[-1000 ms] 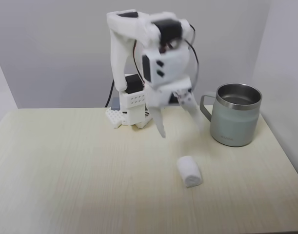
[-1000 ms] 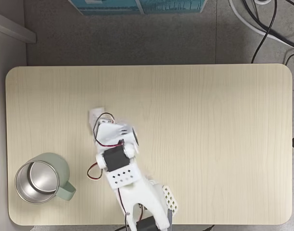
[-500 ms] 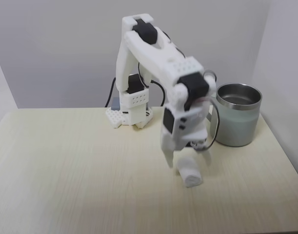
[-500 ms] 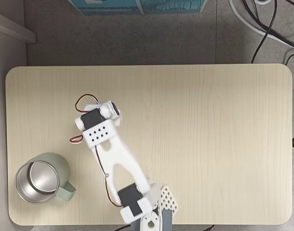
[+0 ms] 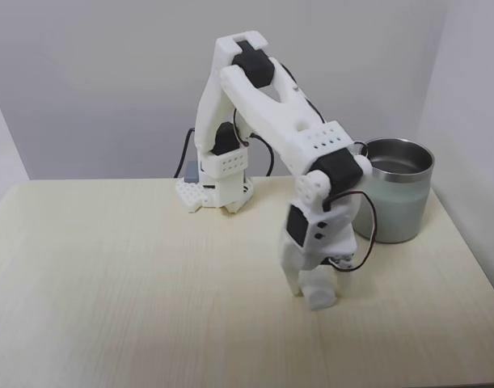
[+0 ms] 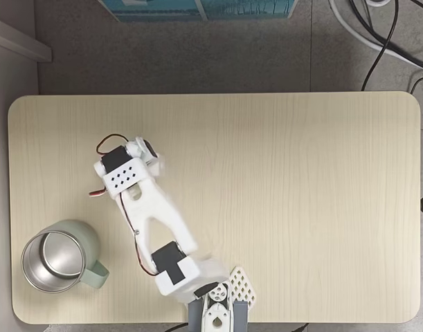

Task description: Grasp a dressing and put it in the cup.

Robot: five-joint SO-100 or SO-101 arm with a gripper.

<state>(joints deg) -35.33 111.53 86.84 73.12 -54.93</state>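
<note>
On the tabletop (image 5: 109,275), front fixed view: gripper (image 5: 311,289) is down at the dressing (image 5: 318,293), which lies on its side on the wood, just in front of the cup (image 5: 396,194) and apart from it. White fingers against white gauze, so can't tell if they're apart or already clamped. In the top-down fixed view the arm's wrist block (image 6: 124,176) covers the roll; cup (image 6: 59,256) sits near the left front corner of the table, upright, mouth open.

Step in hand, as I judge it: getting the grasp. To do it well, straddle the roll across its short width, fingertips low near the table, and close gently since gauze squashes. Check it's centred before lifting or it may roll out. Lift must clear the steel rim (image 5: 399,153); handle faces the arm, so avoid it
</note>
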